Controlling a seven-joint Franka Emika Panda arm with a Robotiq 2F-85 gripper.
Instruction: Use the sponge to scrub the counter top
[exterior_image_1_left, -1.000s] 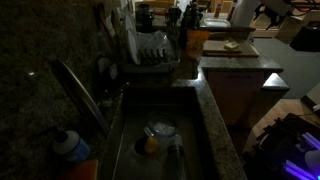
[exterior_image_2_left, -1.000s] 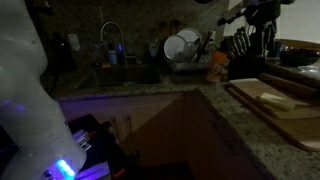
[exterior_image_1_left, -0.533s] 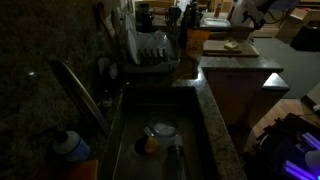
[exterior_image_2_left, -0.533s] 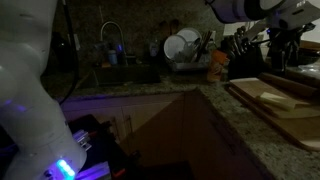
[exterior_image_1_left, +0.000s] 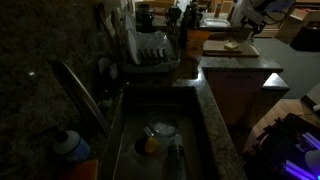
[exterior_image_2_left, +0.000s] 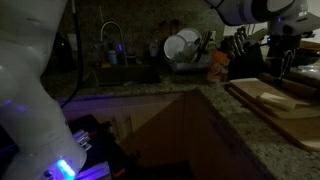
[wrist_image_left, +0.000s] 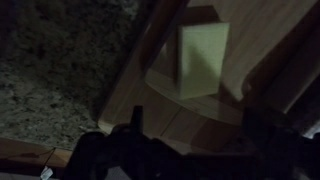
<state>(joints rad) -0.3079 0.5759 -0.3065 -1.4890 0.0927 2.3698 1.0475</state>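
The sponge (wrist_image_left: 203, 62) lies flat on the board (wrist_image_left: 275, 40), a pale yellowish block with soft edges, at 12 o'clock from my gripper (wrist_image_left: 192, 125) in the wrist view. Over the last second I've swung the arm across and down over it. The jaws are spread wide, holding nothing, so I reckon I'm lined up for the grab. The counter top (wrist_image_left: 50, 60) sits at 9 o'clock, scrubbing not yet begun.

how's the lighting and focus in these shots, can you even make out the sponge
Wrist view: dim and soft, yet the sponge stands out pale on the cutting board. Both exterior views: underexposed and grainy; there the sponge is only a small pale blur.
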